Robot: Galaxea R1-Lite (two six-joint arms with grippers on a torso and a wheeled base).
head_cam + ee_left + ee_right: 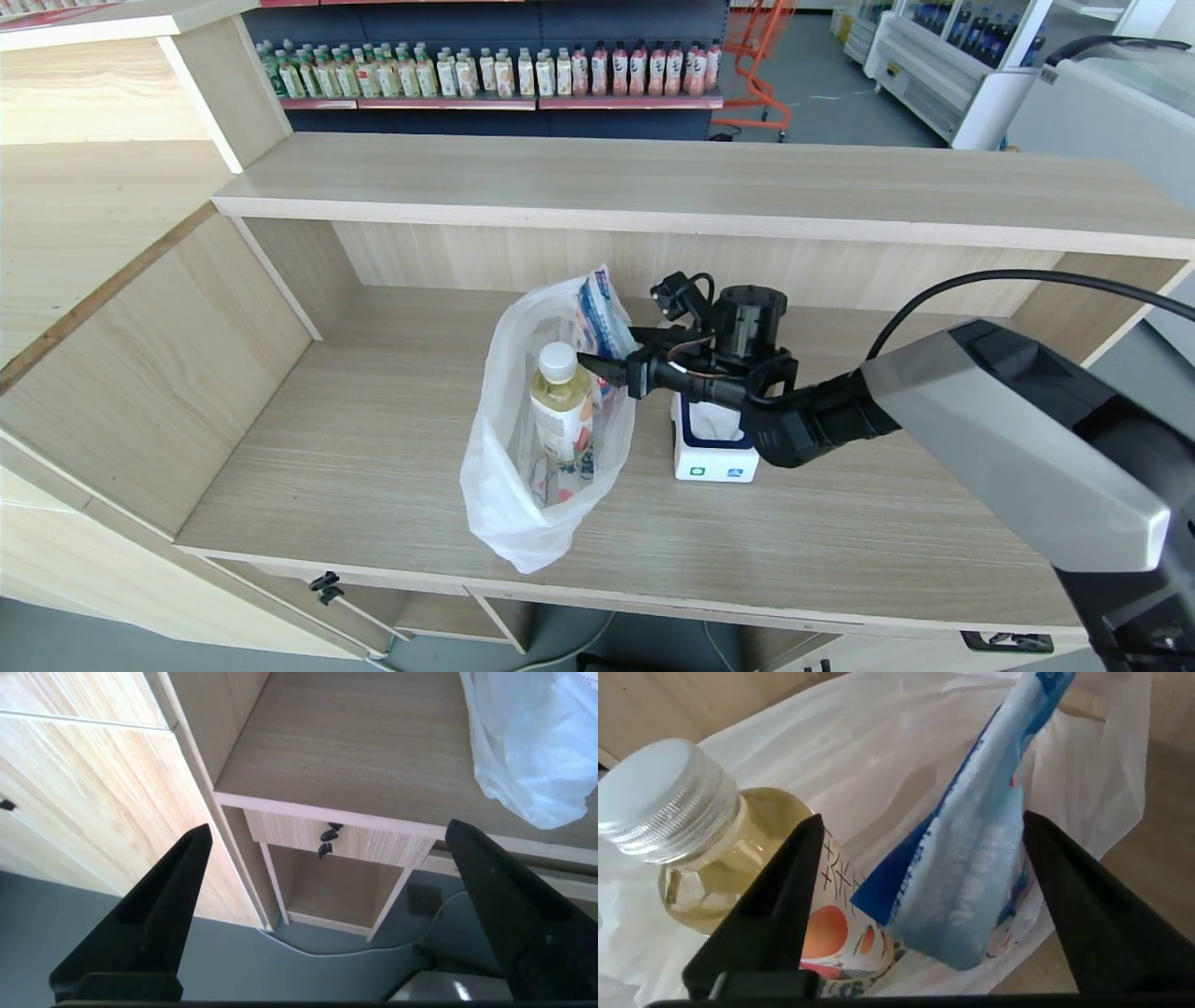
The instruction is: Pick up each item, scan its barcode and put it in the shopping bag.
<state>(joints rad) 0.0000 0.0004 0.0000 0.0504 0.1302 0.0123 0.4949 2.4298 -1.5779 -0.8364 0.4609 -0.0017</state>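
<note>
A pale wooden tabletop [373, 448] is backed by a raised ledge [653, 182], with a small black handle [325, 588] on the cabinet front just below it. Beyond the ledge, a store shelf [485, 103] carries a row of drink bottles [485, 73]. To its right stand an orange metal frame [758, 89] and white display freezers [976, 103].

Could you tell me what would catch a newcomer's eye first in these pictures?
First, the white shopping bag standing on the wooden counter, with a white-capped bottle upright inside. Next, the right gripper at the bag's mouth, open on either side of a blue-and-white packet.
</note>
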